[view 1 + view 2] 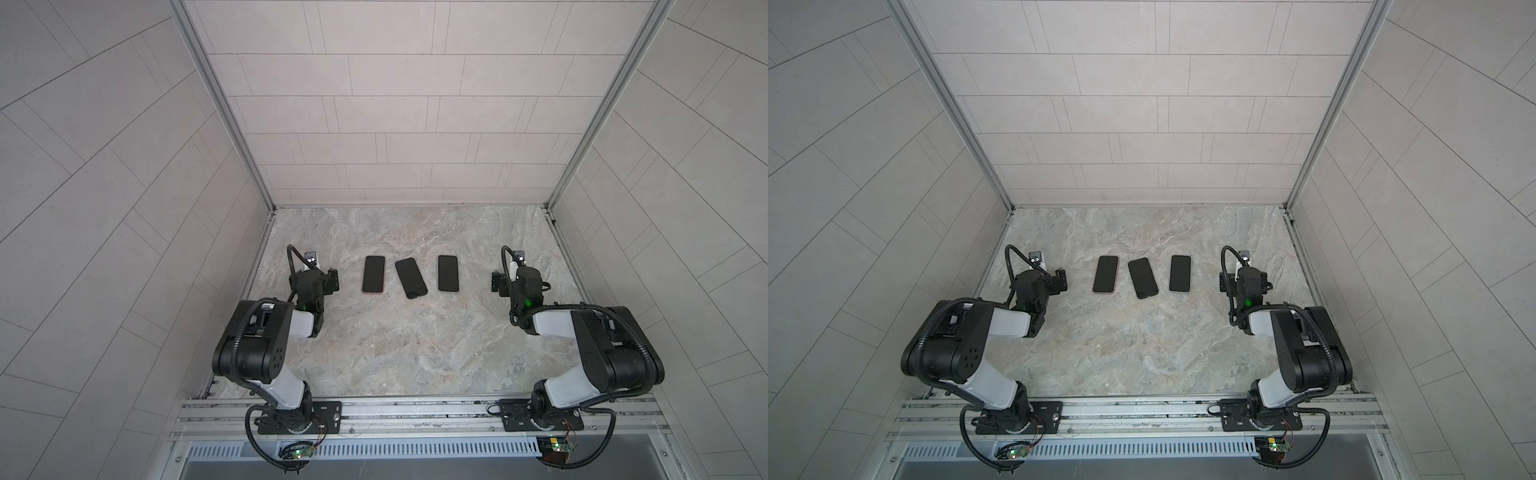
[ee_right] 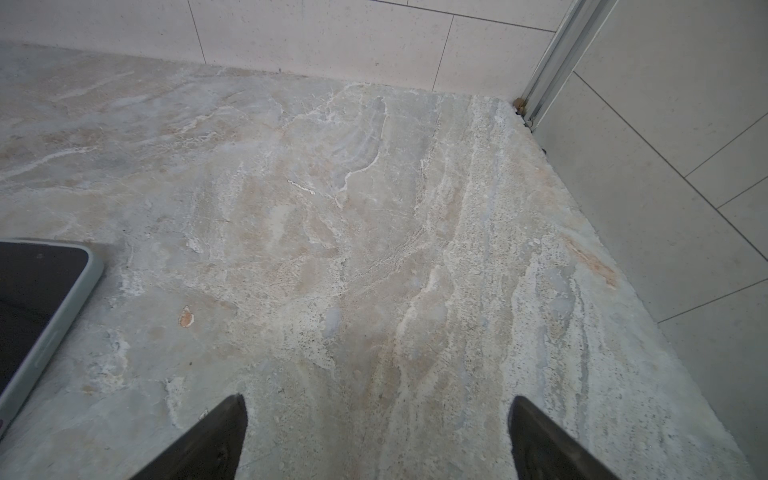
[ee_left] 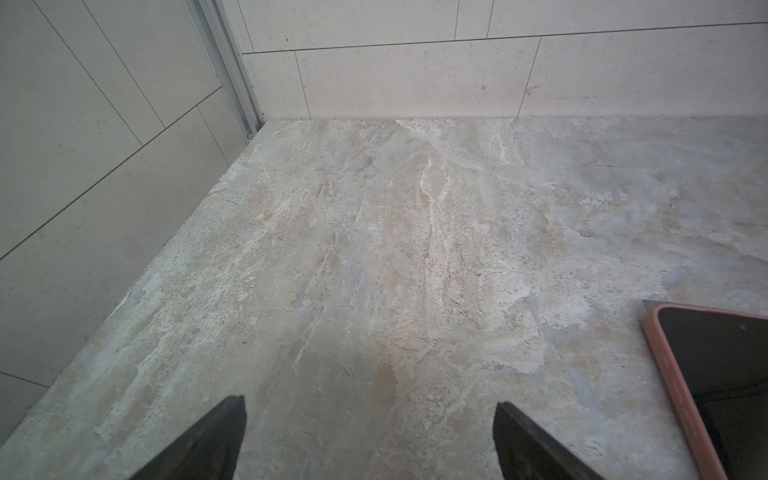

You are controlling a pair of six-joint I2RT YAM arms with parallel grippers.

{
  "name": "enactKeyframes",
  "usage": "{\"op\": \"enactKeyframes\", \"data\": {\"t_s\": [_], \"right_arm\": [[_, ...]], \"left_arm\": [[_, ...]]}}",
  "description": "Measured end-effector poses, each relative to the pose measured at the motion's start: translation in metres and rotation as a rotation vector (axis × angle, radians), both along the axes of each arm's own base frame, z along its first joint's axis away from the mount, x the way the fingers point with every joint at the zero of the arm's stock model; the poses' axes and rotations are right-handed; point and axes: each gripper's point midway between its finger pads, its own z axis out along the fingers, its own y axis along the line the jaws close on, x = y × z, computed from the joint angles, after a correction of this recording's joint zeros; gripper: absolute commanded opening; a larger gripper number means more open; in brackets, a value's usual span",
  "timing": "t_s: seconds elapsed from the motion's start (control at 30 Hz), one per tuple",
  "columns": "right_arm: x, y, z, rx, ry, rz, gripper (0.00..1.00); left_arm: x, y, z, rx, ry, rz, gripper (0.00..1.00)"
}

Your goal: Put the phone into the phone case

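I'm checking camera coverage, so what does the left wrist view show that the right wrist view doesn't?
Only the left wrist view: a corner of the pink-rimmed case, dark-faced, and the open left hand. Only the right wrist view: a corner of the pale green-rimmed case, also dark-faced, and the open right hand. Both: the marbled tabletop and tiled walls; neither shows the tilted black phone lying between the cases in both top views.

Tiled work booth
Pale grey tiled walls (image 1: 374, 104) enclose a grey-beige marbled bench (image 1: 395, 340); aluminium corner posts (image 1: 218, 95).
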Motion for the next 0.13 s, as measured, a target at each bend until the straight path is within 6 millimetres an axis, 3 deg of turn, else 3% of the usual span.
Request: {"op": "enactKeyframes", "data": {"t_s": [0.13], "right_arm": [[-0.0004, 0.0, -0.0008, 0.0, 0.003, 0.0, 1.0]], "left_arm": [[0.0, 0.0, -0.0001, 0.0, 0.0, 0.0, 1.0]]}}
